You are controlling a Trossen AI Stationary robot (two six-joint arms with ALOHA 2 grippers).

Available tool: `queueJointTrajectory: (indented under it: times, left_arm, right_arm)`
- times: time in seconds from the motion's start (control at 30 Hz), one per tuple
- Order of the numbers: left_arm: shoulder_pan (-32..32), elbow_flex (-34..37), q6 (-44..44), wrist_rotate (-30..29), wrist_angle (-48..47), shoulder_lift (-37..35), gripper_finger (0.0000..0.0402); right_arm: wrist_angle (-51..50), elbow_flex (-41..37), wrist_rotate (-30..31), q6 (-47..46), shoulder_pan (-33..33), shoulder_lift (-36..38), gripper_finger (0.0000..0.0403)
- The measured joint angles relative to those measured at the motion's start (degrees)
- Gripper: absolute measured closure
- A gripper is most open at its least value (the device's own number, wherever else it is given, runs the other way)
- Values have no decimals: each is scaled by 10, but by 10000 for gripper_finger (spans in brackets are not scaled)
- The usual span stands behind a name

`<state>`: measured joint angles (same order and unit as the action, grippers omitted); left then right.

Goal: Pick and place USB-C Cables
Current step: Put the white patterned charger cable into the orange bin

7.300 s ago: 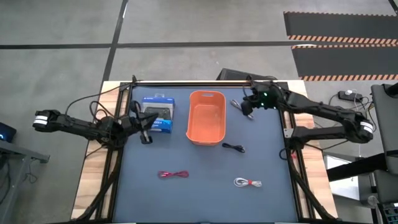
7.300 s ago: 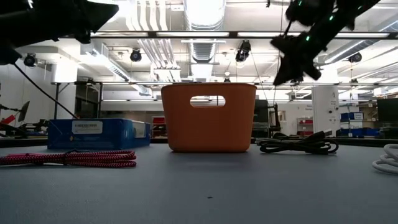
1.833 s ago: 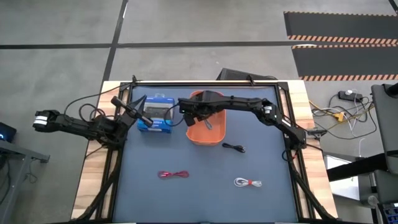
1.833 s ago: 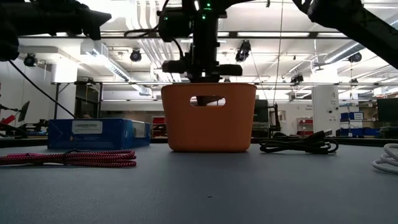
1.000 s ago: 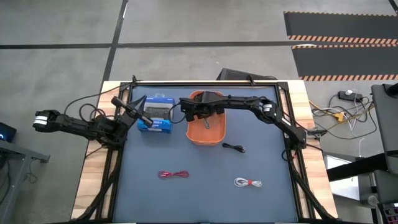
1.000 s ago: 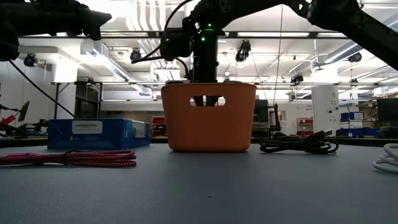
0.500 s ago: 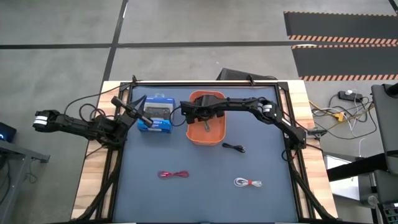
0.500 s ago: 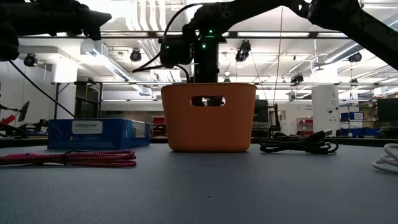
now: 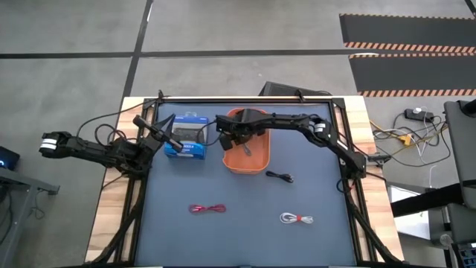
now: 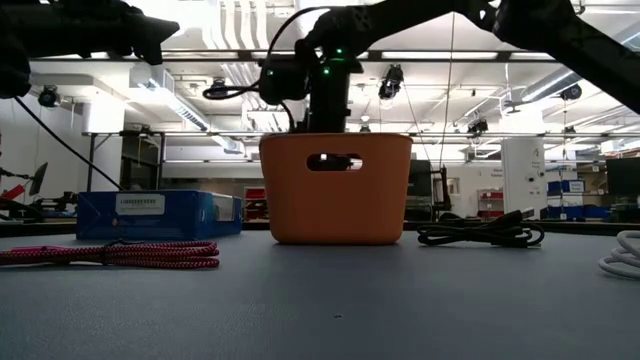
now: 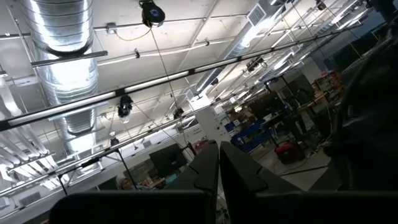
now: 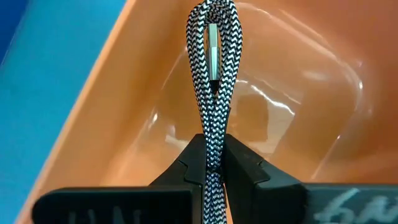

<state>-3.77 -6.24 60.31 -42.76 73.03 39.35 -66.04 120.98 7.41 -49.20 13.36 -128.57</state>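
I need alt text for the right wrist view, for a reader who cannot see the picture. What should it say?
The right end effector is shut on a grey cable, a folded bundle braided in black and white with a metal plug showing in its loop. The cable hangs over the inside of an orange bin, with part of a blue box beside the bin.

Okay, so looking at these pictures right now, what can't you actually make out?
- Orange bin: the low view shows only its outer wall, so its floor is hidden.
- Grey braided cable: its lower end is hidden between the right gripper fingers in the right wrist view.
- White cable: cut off by the low view's edge.
- Left gripper: left wrist view shows the ceiling and room, no table.
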Motion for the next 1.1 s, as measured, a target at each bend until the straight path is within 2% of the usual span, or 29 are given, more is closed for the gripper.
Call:
queueJointTrajectory:
  times: [0.23,0.43,0.6,1.1]
  left_arm:
    - [0,0,-1,-9,0,3,400]
    - [0,0,0,-11,0,13,400]
    - [0,0,-1,-11,0,19,400]
    - [0,-1,0,-11,0,26,400]
  right_arm:
    - [-32,3,-58,100,23,0,380]
    - [-38,4,-91,137,35,0,380]
    - [-40,4,-94,188,34,0,380]
    - [-38,1,-93,252,32,0,380]
